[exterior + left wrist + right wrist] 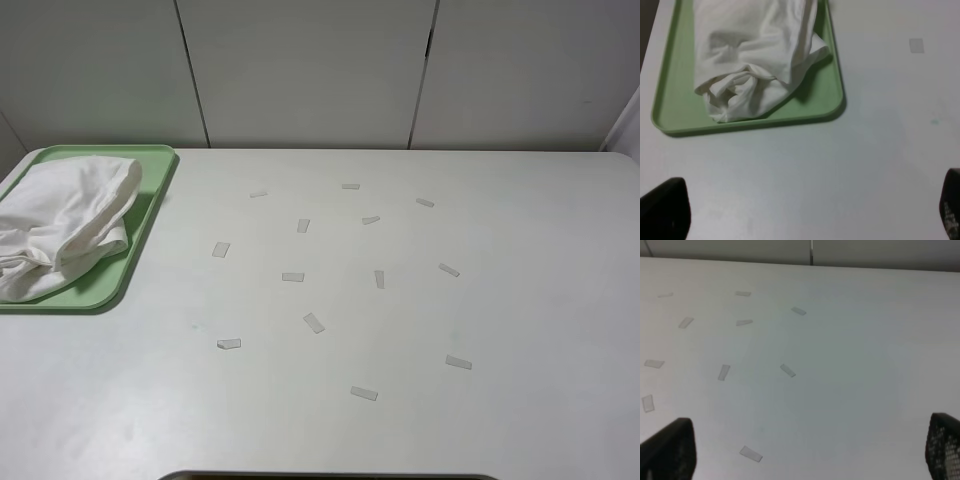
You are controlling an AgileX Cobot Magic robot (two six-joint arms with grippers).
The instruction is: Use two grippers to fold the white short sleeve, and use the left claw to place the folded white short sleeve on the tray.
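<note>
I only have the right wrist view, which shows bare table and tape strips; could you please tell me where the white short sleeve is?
Observer: The white short sleeve lies bundled on the tray, at the table's far left corner in the high view.
Operator: Thank you. Is it fully inside the tray?
Observer: Yes; in the left wrist view it lies inside the tray's left rim.
Operator: Is the left gripper holding it?
Observer: No. The left gripper is over bare table short of the tray, jaws wide open and empty.
</note>
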